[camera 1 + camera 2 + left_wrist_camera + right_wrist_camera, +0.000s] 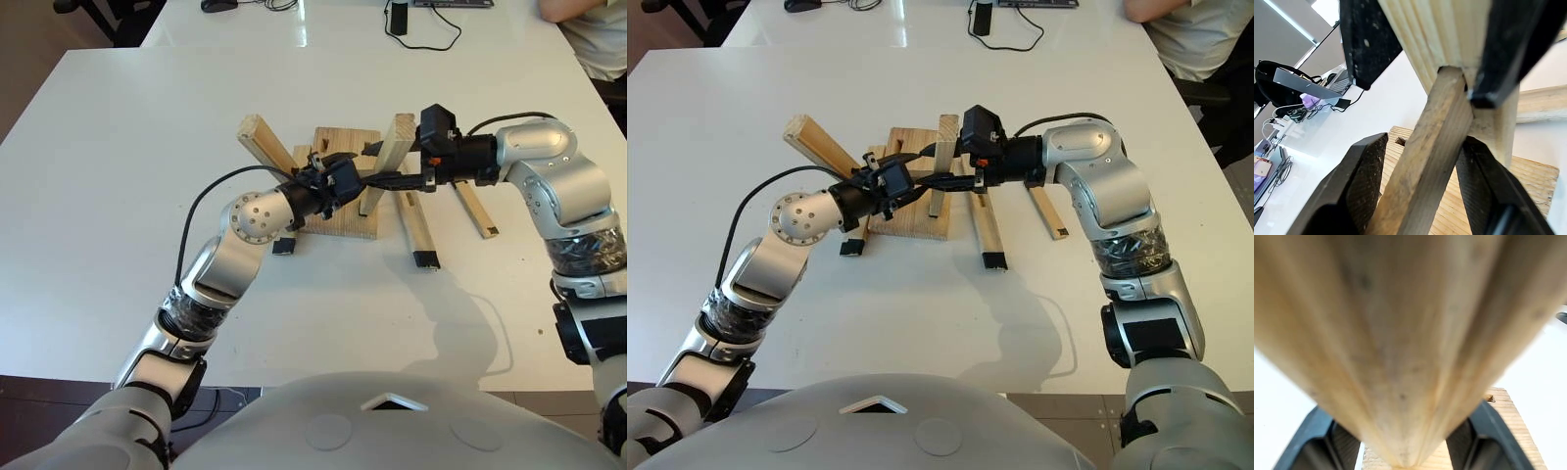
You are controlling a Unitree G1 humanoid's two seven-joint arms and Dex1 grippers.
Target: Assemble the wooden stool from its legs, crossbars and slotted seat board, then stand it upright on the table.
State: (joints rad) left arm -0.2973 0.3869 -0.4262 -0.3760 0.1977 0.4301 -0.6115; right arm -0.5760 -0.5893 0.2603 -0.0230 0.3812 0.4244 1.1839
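Observation:
The slotted seat board (345, 223) lies flat at the table's centre. One wooden leg (263, 139) slants up from its left side. A second leg (397, 142) rises at its right edge, and my right gripper (387, 181) is shut on it from the right; in the right wrist view that leg (1400, 333) sits between the fingers (1317, 440). My left gripper (338, 176) hovers over the board, shut on a thin crossbar (1430, 161) whose end meets the leg (1449, 29). The right gripper's fingers (1369, 44) clamp the leg just above that joint.
A loose leg with a black foot (419, 230) and a thinner bar (478, 211) lie on the table right of the board. Another black foot (284, 245) pokes out at the board's front left. A black device with a cable (397, 18) sits on the far table.

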